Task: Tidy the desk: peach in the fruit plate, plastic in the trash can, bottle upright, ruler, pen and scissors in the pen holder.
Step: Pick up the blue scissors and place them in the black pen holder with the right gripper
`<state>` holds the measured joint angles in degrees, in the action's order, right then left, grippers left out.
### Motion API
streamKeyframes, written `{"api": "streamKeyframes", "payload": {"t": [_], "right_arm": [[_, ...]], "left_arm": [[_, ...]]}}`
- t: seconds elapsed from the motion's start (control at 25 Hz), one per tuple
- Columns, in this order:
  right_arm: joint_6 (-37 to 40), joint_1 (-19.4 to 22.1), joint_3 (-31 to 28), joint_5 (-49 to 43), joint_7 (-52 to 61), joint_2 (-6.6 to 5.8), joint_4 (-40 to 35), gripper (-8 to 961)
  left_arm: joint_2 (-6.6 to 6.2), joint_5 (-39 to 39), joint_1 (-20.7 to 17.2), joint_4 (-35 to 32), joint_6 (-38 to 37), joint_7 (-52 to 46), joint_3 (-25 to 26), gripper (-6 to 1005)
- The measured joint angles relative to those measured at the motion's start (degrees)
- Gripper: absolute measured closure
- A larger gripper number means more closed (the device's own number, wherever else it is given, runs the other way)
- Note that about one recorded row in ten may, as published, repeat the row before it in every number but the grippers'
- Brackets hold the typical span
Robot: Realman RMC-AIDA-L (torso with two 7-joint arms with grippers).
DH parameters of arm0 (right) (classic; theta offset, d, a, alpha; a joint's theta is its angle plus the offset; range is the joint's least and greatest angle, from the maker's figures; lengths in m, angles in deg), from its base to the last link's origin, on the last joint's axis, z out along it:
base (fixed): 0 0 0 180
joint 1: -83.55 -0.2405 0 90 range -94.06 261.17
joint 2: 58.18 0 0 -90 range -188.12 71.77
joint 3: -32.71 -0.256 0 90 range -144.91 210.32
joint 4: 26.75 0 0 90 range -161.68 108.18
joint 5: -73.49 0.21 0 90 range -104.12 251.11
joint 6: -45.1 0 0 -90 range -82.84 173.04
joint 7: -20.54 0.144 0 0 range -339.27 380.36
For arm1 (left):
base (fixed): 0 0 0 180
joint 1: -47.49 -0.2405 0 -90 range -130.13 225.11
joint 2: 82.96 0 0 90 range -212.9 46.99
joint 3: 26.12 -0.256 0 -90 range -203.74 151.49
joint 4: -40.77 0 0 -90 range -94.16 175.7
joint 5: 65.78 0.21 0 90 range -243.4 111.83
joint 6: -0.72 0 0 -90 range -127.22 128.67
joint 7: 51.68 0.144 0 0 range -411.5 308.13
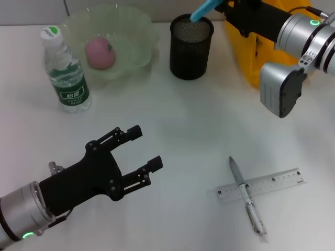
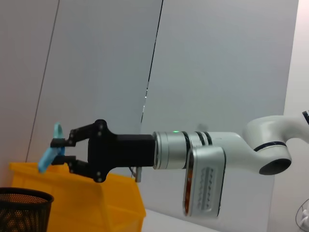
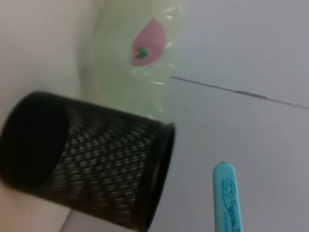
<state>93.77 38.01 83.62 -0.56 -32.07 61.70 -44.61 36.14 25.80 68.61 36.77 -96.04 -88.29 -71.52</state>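
Note:
My right gripper (image 1: 222, 6) is shut on the blue scissors (image 1: 203, 10) and holds them tilted just above the rim of the black mesh pen holder (image 1: 191, 49). The left wrist view shows the same grip (image 2: 59, 152) on the scissors (image 2: 48, 157). The scissors' blue end (image 3: 227, 195) hangs above the holder (image 3: 87, 159). The pink peach (image 1: 99, 52) lies in the clear green fruit plate (image 1: 136, 31). The water bottle (image 1: 65, 73) stands upright. The pen (image 1: 246, 194) lies across the ruler (image 1: 275, 183) at the front right. My left gripper (image 1: 147, 147) is open and empty at the front left. Some plastic shows.
A yellow trash can (image 1: 251, 57) stands at the back right, behind and under my right arm. The white table (image 1: 199, 120) is bare between the pen holder and the ruler.

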Motion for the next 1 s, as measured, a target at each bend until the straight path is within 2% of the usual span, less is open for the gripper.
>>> {"api": "streamKeyframes", "payload": {"t": [0.28,0.52,1.0], "right_arm": [[-2.1,-0.8,0.3,0.3,-12.3,0.05,1.1,730],[-2.4,-2.0,1.2,4.4,-24.1,0.05,2.6,730],[-4.7,-2.7,4.9,4.7,-29.4,0.01,2.1,730]], "left_arm": [[0.05,0.2,-0.2,0.4,0.2,0.5,-0.1,209],[0.08,0.0,-0.4,0.4,0.1,0.6,0.0,209],[0.09,0.0,-0.4,0.5,0.2,0.7,0.0,209]]}}
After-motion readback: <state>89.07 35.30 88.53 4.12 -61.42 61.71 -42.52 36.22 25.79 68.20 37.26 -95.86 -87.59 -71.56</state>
